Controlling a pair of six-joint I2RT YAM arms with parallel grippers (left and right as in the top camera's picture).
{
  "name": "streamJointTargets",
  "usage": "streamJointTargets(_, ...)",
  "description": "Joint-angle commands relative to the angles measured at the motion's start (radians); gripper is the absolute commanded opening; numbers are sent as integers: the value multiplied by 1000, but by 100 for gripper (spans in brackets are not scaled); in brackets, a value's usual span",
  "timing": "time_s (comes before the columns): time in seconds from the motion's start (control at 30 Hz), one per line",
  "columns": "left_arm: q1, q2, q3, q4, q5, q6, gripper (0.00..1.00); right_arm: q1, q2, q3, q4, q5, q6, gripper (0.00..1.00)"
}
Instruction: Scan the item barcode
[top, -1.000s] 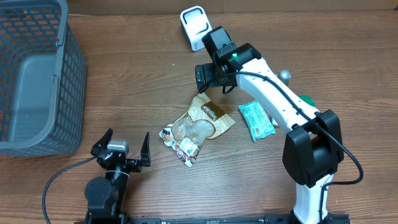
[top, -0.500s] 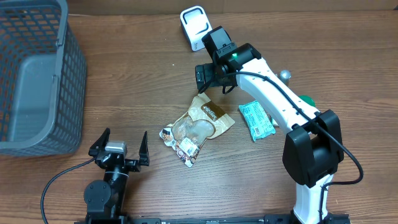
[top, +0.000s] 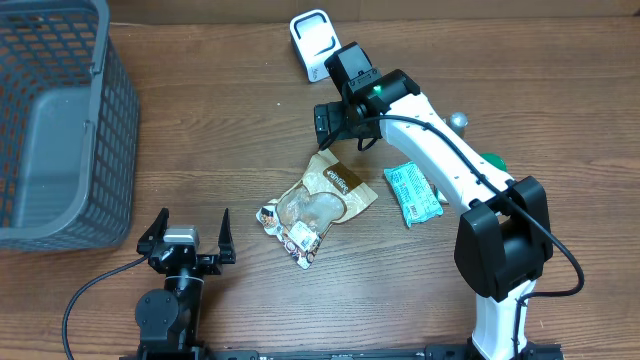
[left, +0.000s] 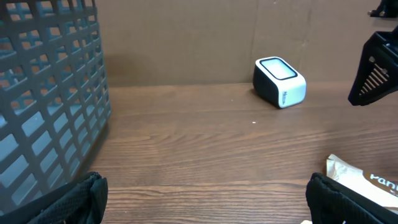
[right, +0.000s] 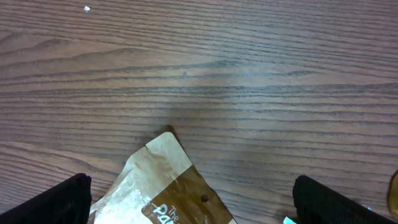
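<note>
Overhead first, Ben: where does everything sit relative to the white barcode scanner (top: 313, 40)?

Ben: The brown snack pouch (top: 325, 195) lies flat on the wooden table (top: 220, 120), well apart from the scanner, on the side toward the arm bases. The right gripper (top: 342, 133) hangs between scanner and pouch, over the pouch's top corner, its jaws spread with nothing in them. A small colourful wrapper (top: 290, 233) lies against the pouch's end farther from the scanner. A teal packet (top: 413, 192) lies to the scanner's lower right, apart from the pouch. The grey mesh basket (top: 120, 130) is far to the scanner's left. The left gripper (top: 193, 222) is farthest from the scanner, spread wide and empty.

Ana: And the left wrist view?

Ben: The scanner (left: 280, 81) stands at the back of the table, by the wall. The basket (left: 56, 93) fills the frame to its left, and one black finger of the right gripper shows to its right. A corner of the pouch (left: 364, 177) lies nearer the camera than the scanner. The left fingers (left: 348, 202) sit at both lower corners, wide apart, with bare table between them.

Ana: Right wrist?

Ben: The scanner is out of frame. The pouch (right: 168, 186) points its top corner up between the right fingers (right: 56, 202), which stand wide apart and clear of it.
</note>
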Motion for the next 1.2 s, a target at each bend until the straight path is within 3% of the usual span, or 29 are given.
streamJointTargets(0.0,-2,-13,-4,-4,-18,26,99,3,-16,-4,6,7,5,100)
streamJointTargets(1.17,-2,-13,-3,-1,8,26,99,3,-16,-4,6,7,5,100)
